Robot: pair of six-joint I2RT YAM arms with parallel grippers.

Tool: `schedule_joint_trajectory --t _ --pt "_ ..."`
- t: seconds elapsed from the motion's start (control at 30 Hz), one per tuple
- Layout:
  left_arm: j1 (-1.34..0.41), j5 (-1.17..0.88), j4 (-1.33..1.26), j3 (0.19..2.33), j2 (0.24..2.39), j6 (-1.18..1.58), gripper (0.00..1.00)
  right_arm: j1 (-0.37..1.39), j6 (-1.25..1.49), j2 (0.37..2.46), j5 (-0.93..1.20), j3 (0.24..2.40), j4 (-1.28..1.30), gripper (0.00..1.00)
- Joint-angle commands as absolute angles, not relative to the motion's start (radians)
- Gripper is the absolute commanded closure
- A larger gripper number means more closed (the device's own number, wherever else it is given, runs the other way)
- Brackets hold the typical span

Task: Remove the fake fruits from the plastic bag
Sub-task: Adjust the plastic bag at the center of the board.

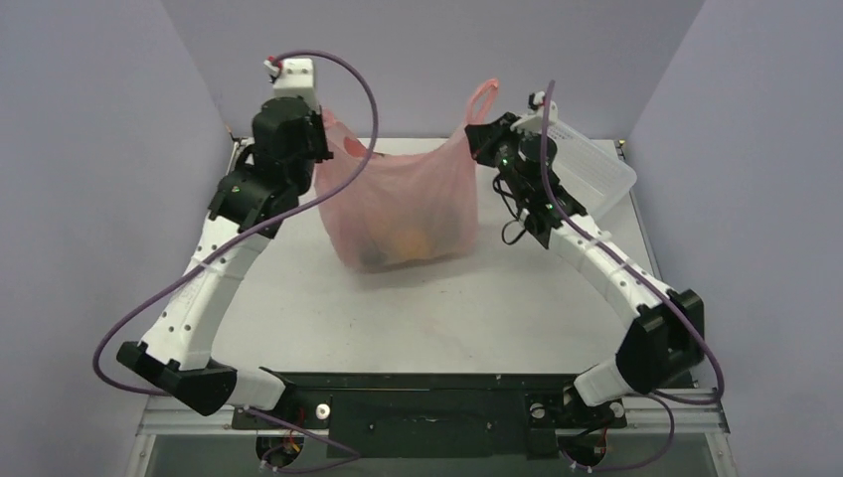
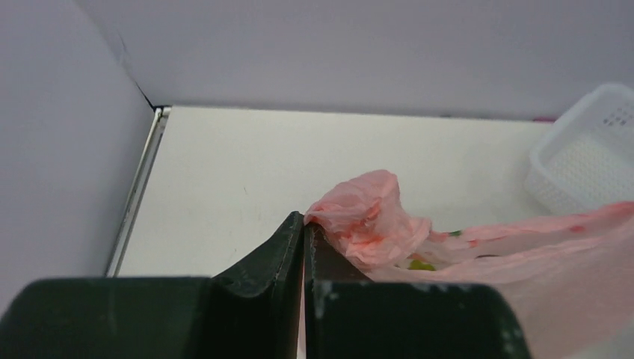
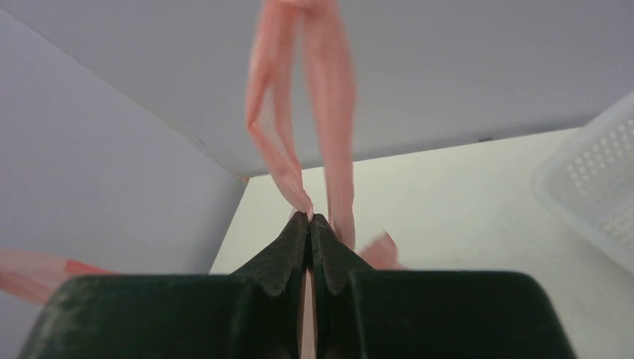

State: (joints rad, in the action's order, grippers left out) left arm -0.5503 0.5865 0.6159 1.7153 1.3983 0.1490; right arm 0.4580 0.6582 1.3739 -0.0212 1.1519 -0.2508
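The pink plastic bag (image 1: pixel 398 204) hangs stretched between both arms toward 12 o'clock on the tabletop (image 1: pixel 447 318). The left fingers (image 2: pixel 277 254) are pinched tight on its bunched 9 o'clock corner. The right fingers (image 3: pixel 288 247) are clamped on the base of the handle loop (image 3: pixel 333 112) at its 3 o'clock corner. Through the film at the bag's sagging bottom show an orange-yellow ball (image 1: pixel 411 241) and a darker fruit (image 1: pixel 376 255). A white perforated basket (image 1: pixel 601 169) sits at 2 o'clock.

The plastic bag (image 1: pixel 398 199) is thin pink film, half transparent, crinkled and a little glossy. The basket (image 2: pixel 591 157) is white plastic with many small holes, and the table (image 1: pixel 447 318) looks matt and smooth. The fingers (image 2: pixel 258 273) of the left gripper (image 2: pixel 303 223) are dark matt plastic with pale scuffs.
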Motion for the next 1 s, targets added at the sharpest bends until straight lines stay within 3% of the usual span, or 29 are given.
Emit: schedule_joint_trajectory --t 0.0,0.13,0.27,0.47,0.63,0.9,0.97 --pt "-0.458 0.402 0.637 1.873 1.328 0.136 1.0 0.469 0.702 1.58 0.005 1.463 -0.242 1.0" --pt "-0.45 0.313 0.657 1.805 1.242 0.201 1.0 0.486 0.707 1.705 0.057 1.639 -0.196 1.0" --pt "-0.449 0.231 0.613 1.568 1.074 0.346 1.0 0.502 0.691 1.759 0.103 1.664 -0.179 1.0" --pt "-0.45 0.042 0.534 1.143 0.835 0.576 1.0 0.525 0.623 1.689 0.072 1.428 -0.219 1.0" --pt "-0.452 -0.08 0.527 0.932 0.654 0.709 1.0 0.547 0.54 1.569 0.003 1.172 -0.148 1.0" --pt "-0.457 -0.345 0.433 0.644 0.505 0.881 1.0 0.617 0.481 1.294 -0.31 0.878 -0.01 1.0" --pt "-0.471 -0.352 0.422 0.601 0.474 0.894 1.0 0.618 0.465 1.257 -0.343 0.848 0.034 0.94"
